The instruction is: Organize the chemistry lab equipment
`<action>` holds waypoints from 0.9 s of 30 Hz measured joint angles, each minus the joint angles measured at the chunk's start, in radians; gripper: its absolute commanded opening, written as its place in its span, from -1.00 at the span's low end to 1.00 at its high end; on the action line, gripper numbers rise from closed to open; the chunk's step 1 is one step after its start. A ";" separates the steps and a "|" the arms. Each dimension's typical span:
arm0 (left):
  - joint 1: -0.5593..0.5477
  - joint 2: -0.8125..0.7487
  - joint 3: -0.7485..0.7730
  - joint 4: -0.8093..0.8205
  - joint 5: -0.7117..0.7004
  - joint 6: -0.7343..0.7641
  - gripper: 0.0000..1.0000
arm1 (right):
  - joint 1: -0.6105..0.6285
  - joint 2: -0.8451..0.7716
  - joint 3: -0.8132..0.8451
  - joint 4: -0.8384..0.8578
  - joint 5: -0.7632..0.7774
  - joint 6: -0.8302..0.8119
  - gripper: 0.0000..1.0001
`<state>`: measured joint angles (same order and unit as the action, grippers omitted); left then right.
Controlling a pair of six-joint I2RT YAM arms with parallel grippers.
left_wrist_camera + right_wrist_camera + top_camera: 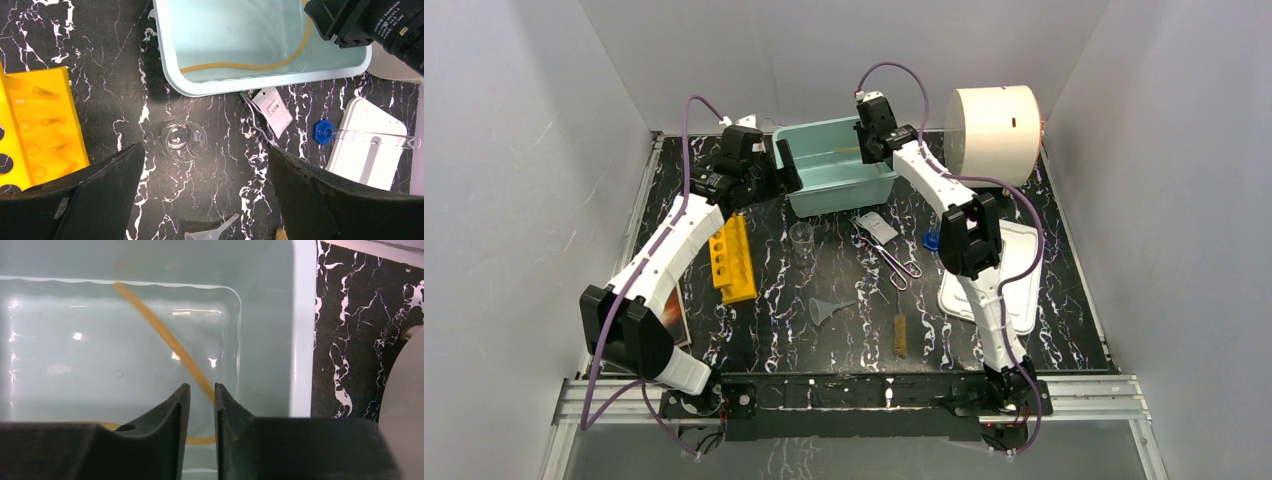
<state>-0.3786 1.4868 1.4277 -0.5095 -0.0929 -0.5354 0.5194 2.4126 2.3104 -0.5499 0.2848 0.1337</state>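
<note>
The book (674,318) lies at the left edge of the table (764,335), partly under the left arm. It is not part of the job. Just right of it, the yellow rack (42,120) lies with its holes facing up, probably placed to take tubes.

The left gripper (207,150) hangs above the table with its fingers spread wide and nothing between them. The beaker (184,141) stands upright almost directly under the gap, so it is the likely next pick. The funnel (212,231) lies on its side nearer the arm bases, apart from the beaker.

The tub (161,45) sits at the far middle and appears to serve as the collecting bin. The rubber tube (240,66) lies curved inside it. The right gripper (202,390) hangs over the tub with its fingers drawn close, leaving a slim gap. The rubber tube runs toward that gap, but whether it is pinched cannot be told.

The packet (274,111) overlaps the tongs (892,258) just in front of the tub's near wall. The brush (900,334) lies alone toward the near edge. The blue base (323,131) sits beside the tray (387,170), at the foot of a glass tube (375,140) standing upright.

The cylinder (994,120) fills the far right corner close to the right arm, so sideways room there is tight. Bare table around the beaker allows a straight descent.
</note>
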 measured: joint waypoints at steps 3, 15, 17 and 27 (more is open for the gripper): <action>0.000 0.000 0.000 0.000 0.000 0.000 0.87 | 0.000 0.005 0.009 -0.002 -0.004 -0.002 -0.22; 0.000 0.000 0.000 0.000 0.033 0.014 0.87 | 0.000 -0.046 0.033 -0.026 -0.035 0.006 0.04; 0.000 0.000 0.000 0.000 0.050 0.024 0.87 | 0.000 -0.092 0.018 -0.027 -0.042 0.006 0.10; 0.000 -0.002 0.008 0.008 0.086 0.054 0.88 | 0.000 -0.575 -0.325 0.000 -0.053 0.007 0.53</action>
<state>-0.3786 1.4845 1.4357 -0.5011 -0.0067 -0.4812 0.5194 1.8381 1.9858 -0.5495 0.2314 0.1406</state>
